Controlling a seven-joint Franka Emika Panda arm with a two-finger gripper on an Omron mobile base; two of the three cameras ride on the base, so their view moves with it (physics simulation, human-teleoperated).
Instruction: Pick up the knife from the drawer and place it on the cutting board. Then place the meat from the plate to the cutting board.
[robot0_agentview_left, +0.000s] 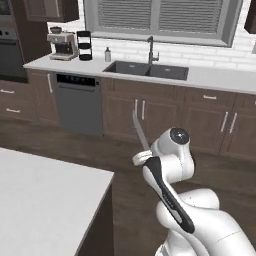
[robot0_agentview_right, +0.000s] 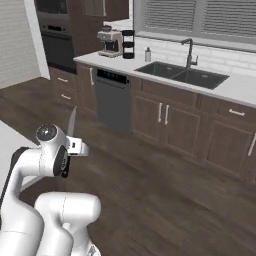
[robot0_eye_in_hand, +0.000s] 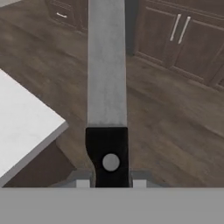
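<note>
My gripper (robot0_eye_in_hand: 109, 181) is shut on the black handle of the knife (robot0_eye_in_hand: 107, 148). Its long silver-grey blade runs straight away from the hand, over the wooden floor. In the left base view the knife (robot0_agentview_left: 138, 131) rises as a thin blade from the gripper (robot0_agentview_left: 144, 156), in front of the sink cabinets. From the right base view the knife (robot0_agentview_right: 71, 122) stands upright above the gripper (robot0_agentview_right: 76, 146). Cabinet drawers (robot0_agentview_left: 8, 92) at the far left are shut; I cannot tell which is the task's drawer. The cutting board, the meat and the plate are out of view.
A white island counter (robot0_agentview_left: 45, 200) has its corner just left of the arm and close under the hand (robot0_eye_in_hand: 22, 127). Across the floor run a dishwasher (robot0_agentview_left: 79, 102), sink (robot0_agentview_left: 145, 70) with faucet, and coffee machine (robot0_agentview_left: 62, 46). Dark floor lies between.
</note>
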